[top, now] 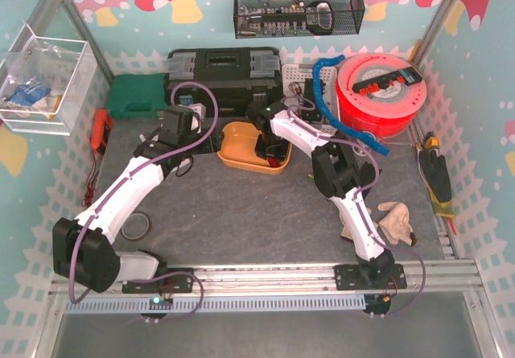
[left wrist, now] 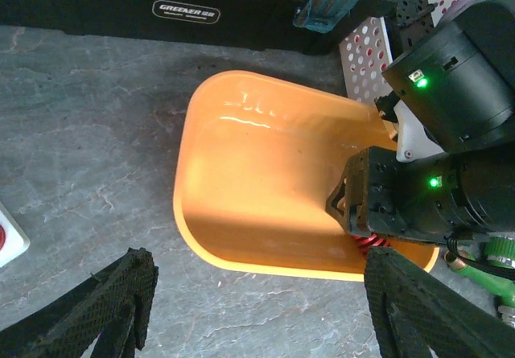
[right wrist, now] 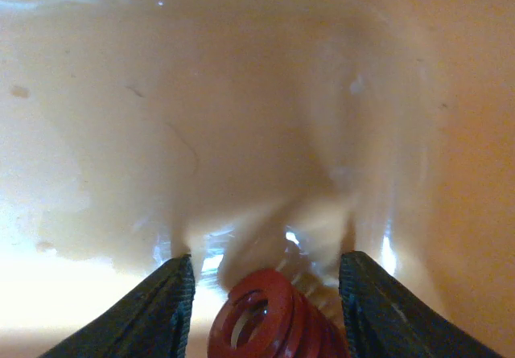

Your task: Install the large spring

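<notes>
Pickup step — inside the orange tray (left wrist: 257,181) the right hand (right wrist: 265,260) has the large spring (right wrist: 265,318) between its fingers, so once it has a grip it must lift clear of the tray's wall; the left hand (left wrist: 259,265) hangs spread beside the tray.

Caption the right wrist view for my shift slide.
Red metal coil spring between the right arm's black jaws, with the glossy orange plastic tray filling the background.

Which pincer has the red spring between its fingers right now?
The right pincer, down inside the orange tray, with the red spring between its fingers; whether it grips is unclear. The left pincer hangs open outside the tray, holding nothing.
</notes>
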Available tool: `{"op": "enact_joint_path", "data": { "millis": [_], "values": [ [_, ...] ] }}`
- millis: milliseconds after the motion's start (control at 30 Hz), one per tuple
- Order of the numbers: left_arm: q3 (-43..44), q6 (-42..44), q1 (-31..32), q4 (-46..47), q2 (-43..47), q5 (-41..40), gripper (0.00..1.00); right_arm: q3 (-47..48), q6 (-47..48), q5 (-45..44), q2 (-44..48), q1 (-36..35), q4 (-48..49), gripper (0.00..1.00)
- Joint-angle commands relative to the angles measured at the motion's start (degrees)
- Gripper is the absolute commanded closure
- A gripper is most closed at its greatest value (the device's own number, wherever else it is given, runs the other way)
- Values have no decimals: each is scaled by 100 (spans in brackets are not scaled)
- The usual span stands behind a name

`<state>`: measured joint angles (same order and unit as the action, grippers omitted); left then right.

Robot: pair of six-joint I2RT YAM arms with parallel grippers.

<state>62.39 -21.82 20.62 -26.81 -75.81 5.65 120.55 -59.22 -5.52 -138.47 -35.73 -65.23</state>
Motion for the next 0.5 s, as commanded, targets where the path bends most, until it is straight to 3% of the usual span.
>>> {"op": "enact_joint_path", "data": {
  "millis": [0, 267, 467],
  "values": [
    [83, 141, 26, -53, 28, -133, 28, 138, 220, 71, -266, -56, -87, 49],
    [65, 140, 21, -52, 33, -188, 27, -74, 1105, 12, 71, -52, 197, 48],
    [35, 92, 21, -26, 7, -124, 27, 492, 2827, 218, 149, 92, 501, 44]
  ]
}}
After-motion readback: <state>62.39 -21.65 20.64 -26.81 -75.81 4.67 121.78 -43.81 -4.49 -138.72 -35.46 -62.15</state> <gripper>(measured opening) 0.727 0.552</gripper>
